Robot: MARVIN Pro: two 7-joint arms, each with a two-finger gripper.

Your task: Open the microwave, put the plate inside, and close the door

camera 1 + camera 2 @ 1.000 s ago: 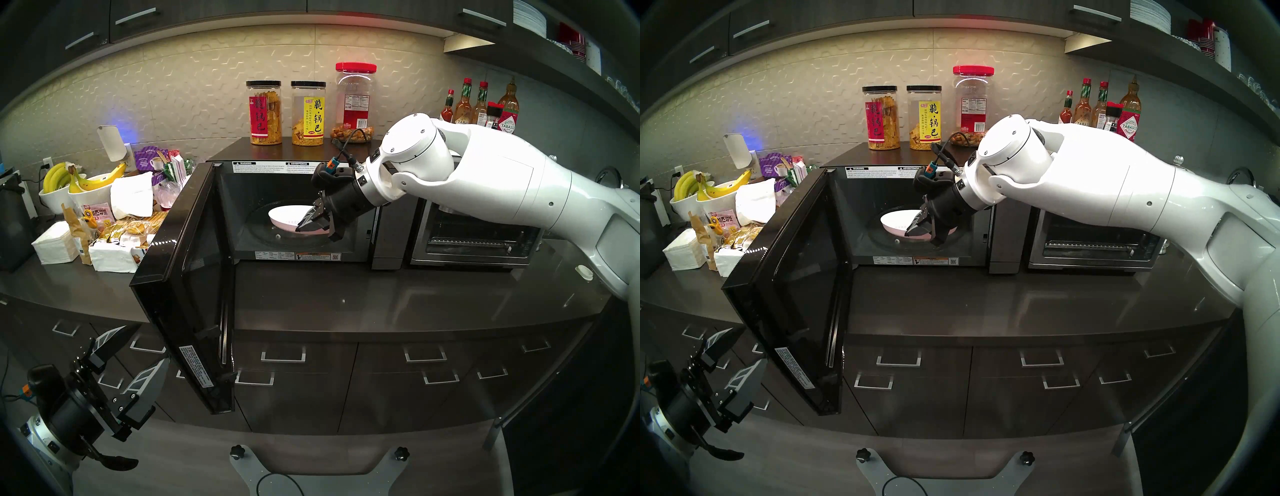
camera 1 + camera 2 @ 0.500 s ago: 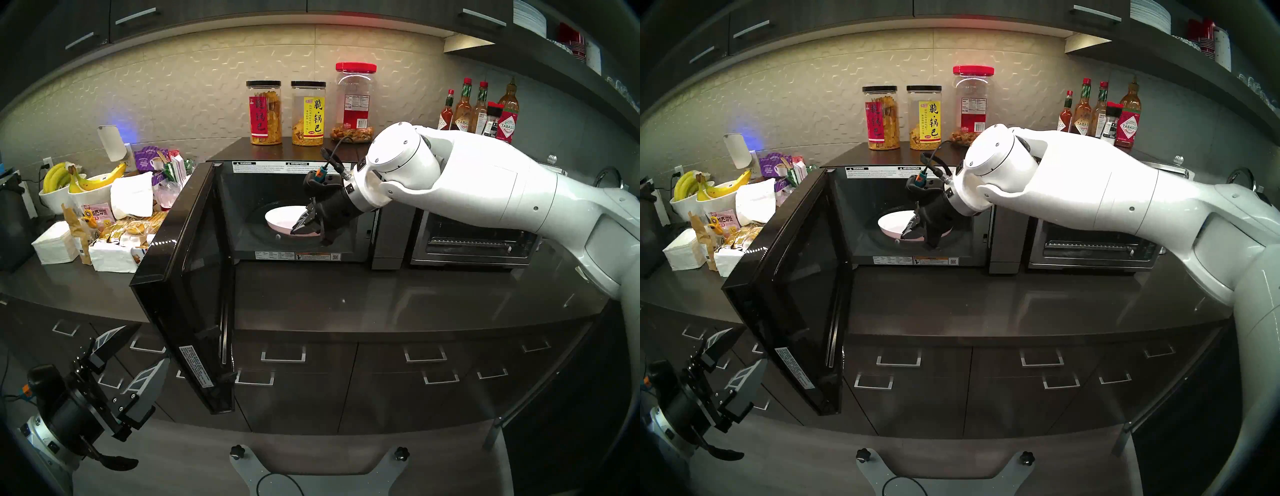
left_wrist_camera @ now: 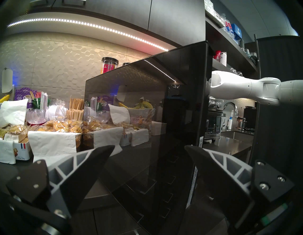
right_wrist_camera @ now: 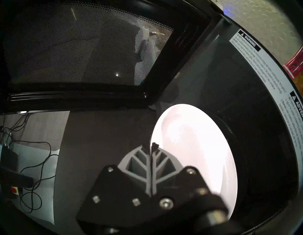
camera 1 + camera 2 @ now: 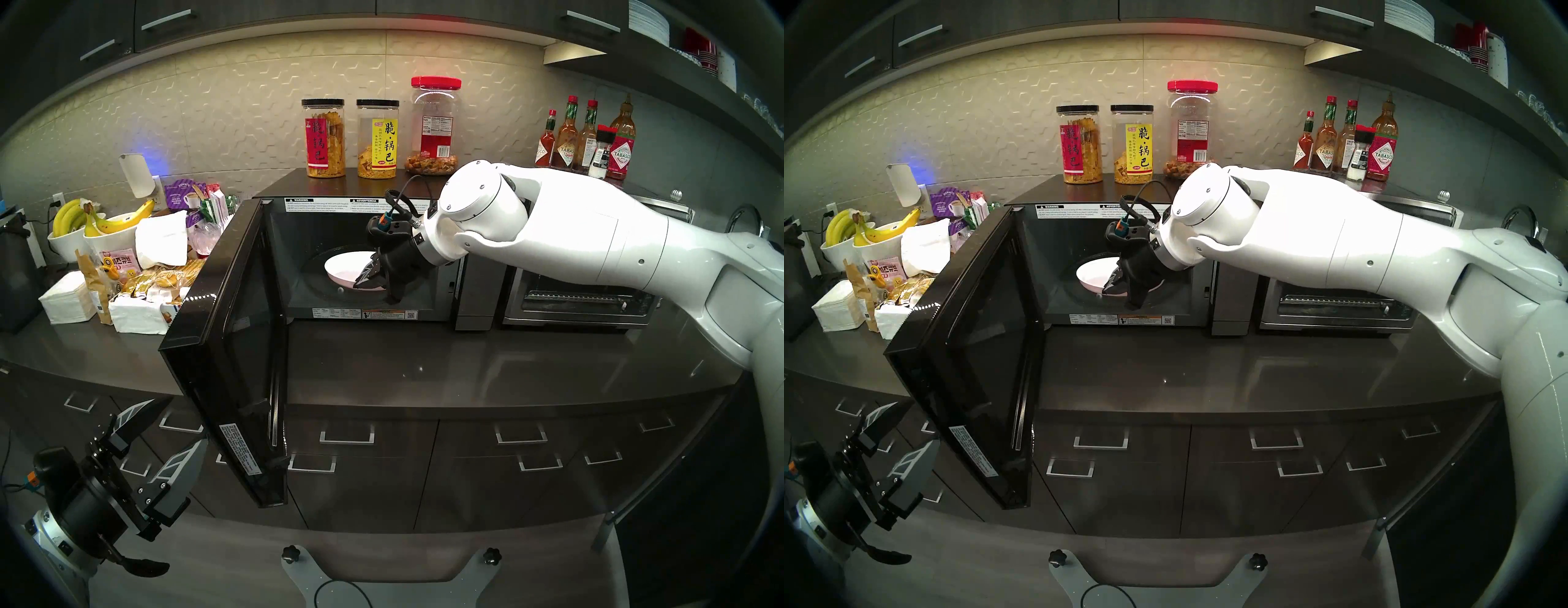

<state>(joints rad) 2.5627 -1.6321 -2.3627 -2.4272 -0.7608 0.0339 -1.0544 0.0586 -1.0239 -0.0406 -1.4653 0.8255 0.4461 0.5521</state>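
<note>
plate (image 5: 345,266): round and white, no long axis, face up, tilted slightly; inside the microwave (image 5: 424,316) cavity, over the turntable, its near rim pinched in the right gripper (image 5: 368,278).
right gripper: fingers pressed together on the plate rim, pointing down into the cavity.
door (image 5: 231,339): swung wide on its left hinge, left of the right gripper.
left gripper (image 5: 169,429): fingers spread, holding nothing, low, just beside the door's free edge.
writing: "warning", "advertencia" above the right gripper; "tabasco" on bottles (image 5: 621,146) behind the right arm.
surface: dark glossy countertop (image 5: 466,365), toaster oven (image 5: 577,293) on it under the right arm.
</note>
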